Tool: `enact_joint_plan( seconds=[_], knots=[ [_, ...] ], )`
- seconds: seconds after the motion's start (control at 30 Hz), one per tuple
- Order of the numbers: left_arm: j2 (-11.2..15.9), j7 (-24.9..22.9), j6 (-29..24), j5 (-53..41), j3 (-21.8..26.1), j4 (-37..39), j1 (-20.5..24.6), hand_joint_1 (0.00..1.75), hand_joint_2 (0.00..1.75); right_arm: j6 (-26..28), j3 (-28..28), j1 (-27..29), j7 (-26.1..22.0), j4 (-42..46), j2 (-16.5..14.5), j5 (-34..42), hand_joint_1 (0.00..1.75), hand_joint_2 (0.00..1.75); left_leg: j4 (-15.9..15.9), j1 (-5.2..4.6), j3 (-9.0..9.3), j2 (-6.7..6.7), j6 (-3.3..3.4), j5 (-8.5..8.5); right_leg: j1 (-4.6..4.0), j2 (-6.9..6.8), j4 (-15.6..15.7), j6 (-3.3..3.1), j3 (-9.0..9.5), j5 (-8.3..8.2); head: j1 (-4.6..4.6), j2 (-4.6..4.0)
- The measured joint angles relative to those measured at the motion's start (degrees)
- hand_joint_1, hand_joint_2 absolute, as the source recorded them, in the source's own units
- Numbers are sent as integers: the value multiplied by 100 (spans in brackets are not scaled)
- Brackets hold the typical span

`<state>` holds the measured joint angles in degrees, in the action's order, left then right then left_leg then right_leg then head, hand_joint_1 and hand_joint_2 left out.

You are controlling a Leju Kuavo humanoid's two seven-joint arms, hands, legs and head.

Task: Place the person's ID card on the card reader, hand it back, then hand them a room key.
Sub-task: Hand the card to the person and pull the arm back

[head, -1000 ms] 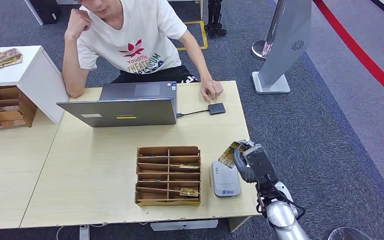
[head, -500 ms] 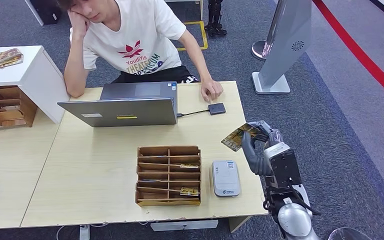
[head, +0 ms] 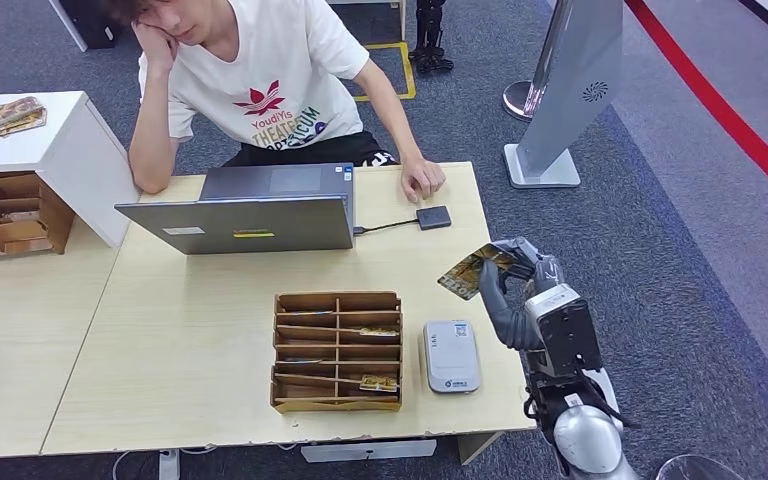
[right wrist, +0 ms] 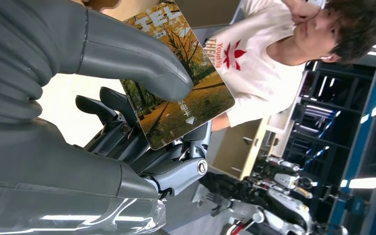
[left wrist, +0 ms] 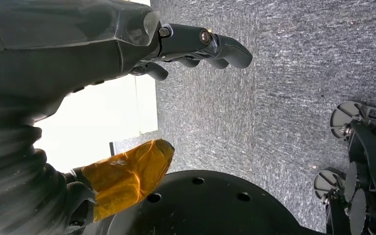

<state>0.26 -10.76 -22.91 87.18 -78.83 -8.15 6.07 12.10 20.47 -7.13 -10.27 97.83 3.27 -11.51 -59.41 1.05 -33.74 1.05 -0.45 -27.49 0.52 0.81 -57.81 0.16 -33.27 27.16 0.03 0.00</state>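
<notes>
Right hand [head: 516,285]: raised over the table's right edge [head: 487,250], thumb [right wrist: 127,58] pressed on the face of a card [head: 473,270] against the darker fingers [right wrist: 127,132] behind it; a pinch near one end, most of the card jutting free to the left over the table. Card: autumn-tree print with hotel lettering, so probably the room key rather than the ID, held tilted in the air, well above and beyond the card reader [head: 451,356]. Card reader: lying flat, just right of the wooden slotted organiser [head: 337,350], nothing on it. Person's hand [head: 423,180]: resting on the far table edge beside a small dark hub [head: 434,217], not reaching out; other hand propping the head. Left hand [left wrist: 196,46]: hanging over grey carpet, fingers open and extended, holding nothing. Risks, as judged: shallow grip, so a slip or twist of the card on release; person inattentive, so letting go before a firm take would drop the card onto table or floor; reach possibly stopping short of the resting hand.
</notes>
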Motion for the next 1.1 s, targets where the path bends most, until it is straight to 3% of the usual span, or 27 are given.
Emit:
enact_joint_plan(
  seconds=[0.23, 0.37, 0.6, 1.1],
  knots=[
    [10, -97, 146, -99, -114, -1, 35, 0, 175, -408, 481, -992, 487, -438, -21, -161, 175, 175, 0, 1, 2, -6, -1, 6, 0, 5, -3, -1, 1, -5, -1, 0],
    [24, -199, 216, -281, -297, 0, 85, 0, 175, -621, 711, -1922, 864, -1314, -194, -211, 175, 175, 0, 1, 3, -5, 2, 14, 0, 6, -6, -3, 0, -9, -1, 0],
    [40, -271, 270, -429, -575, 1, 136, 0, 175, -688, 954, -3209, 1055, -2918, -631, -476, 175, 175, -1, 1, 1, 3, 1, 20, 0, 2, -9, -5, 0, -11, 1, 0],
    [62, -332, 330, -488, -755, 1, 154, 0, 175, -513, 1047, -3899, 1260, -4114, -987, -1159, 169, 175, -1, 0, 1, 3, 2, 18, 0, 1, -7, -4, -1, -10, -1, 0]
  ],
)
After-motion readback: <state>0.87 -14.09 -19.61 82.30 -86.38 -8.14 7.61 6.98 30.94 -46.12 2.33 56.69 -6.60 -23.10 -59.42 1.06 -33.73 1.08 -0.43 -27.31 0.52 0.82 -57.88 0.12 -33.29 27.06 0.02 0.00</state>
